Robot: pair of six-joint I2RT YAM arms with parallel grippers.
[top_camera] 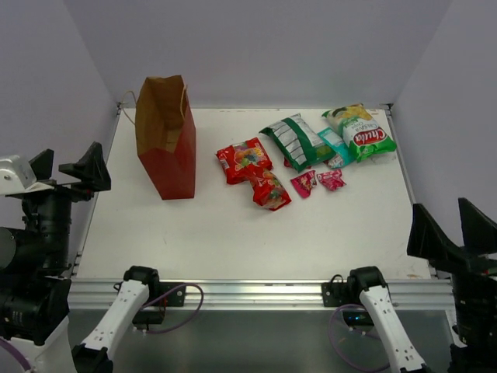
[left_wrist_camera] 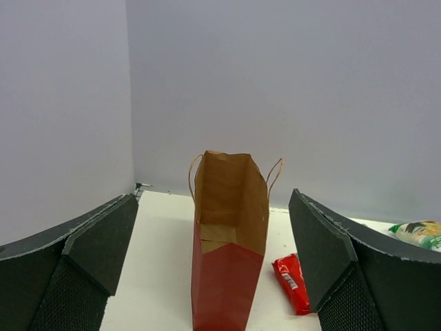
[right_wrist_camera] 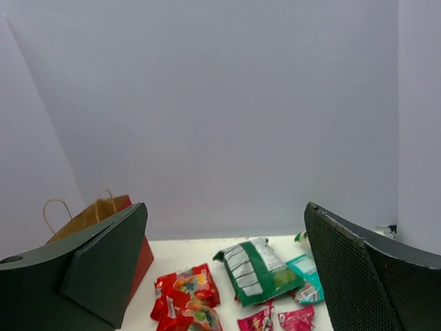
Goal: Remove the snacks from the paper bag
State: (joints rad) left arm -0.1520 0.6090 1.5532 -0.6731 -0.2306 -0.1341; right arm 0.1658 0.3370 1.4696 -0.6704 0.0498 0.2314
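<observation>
The paper bag [top_camera: 165, 138], brown above and red below, stands upright at the table's back left with its mouth open. In the left wrist view the paper bag [left_wrist_camera: 231, 248] shows only brown lining inside. The snacks lie to its right: two red packets [top_camera: 245, 161] [top_camera: 270, 190], a green-and-white one [top_camera: 296, 141], a teal one [top_camera: 335, 146], a green-yellow chip bag [top_camera: 361, 130] and two tiny pink ones [top_camera: 304, 183] [top_camera: 331, 179]. My left gripper [top_camera: 66, 167] hovers open off the table's left edge, facing the bag. Off the near right corner my right gripper [top_camera: 454, 229] is open too, facing the snacks [right_wrist_camera: 258, 270]. Neither holds anything.
The white table [top_camera: 233, 233] is walled at the back and on both sides. An aluminium rail [top_camera: 248, 291] with both arm bases and loose cables runs along the near edge. One red packet [left_wrist_camera: 293, 283] lies just right of the bag.
</observation>
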